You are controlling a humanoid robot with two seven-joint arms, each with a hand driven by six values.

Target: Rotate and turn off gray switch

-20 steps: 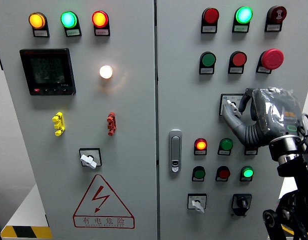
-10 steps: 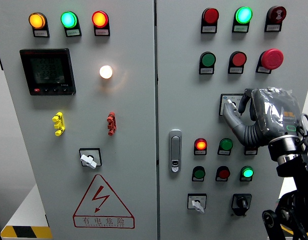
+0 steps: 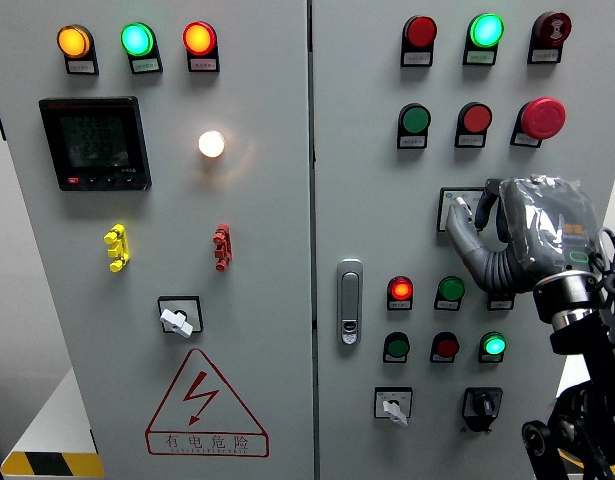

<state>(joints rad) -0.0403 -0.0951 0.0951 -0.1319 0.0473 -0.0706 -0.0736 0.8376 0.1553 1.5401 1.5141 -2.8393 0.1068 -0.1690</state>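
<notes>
My right hand (image 3: 507, 235) is at the gray switch (image 3: 463, 210) on the right door of the control cabinet (image 3: 357, 150), the thumb and curled fingers (image 3: 465, 232) closing around the small selector knob in its square plate, just below the row of green, red and mushroom-headed buttons. From the head view I judge the hand clenched on the knob, though the palm hides most of the plate and I cannot read the pointer's angle. The left arm is out of sight. To do this step well, I want the fingertips pinching the knob's flanks squarely, not its plate, and the twist coming from the wrist around the knob's own axis, so the grip does not slide off sideways. I would keep the knuckles clear of the red emergency stop (image 3: 543, 117) above and the lit red pilot lamp (image 3: 400, 291) below, turn until the detent seems to seat, then ease pressure before withdrawing. A slip here could nudge a neighbouring control.
</notes>
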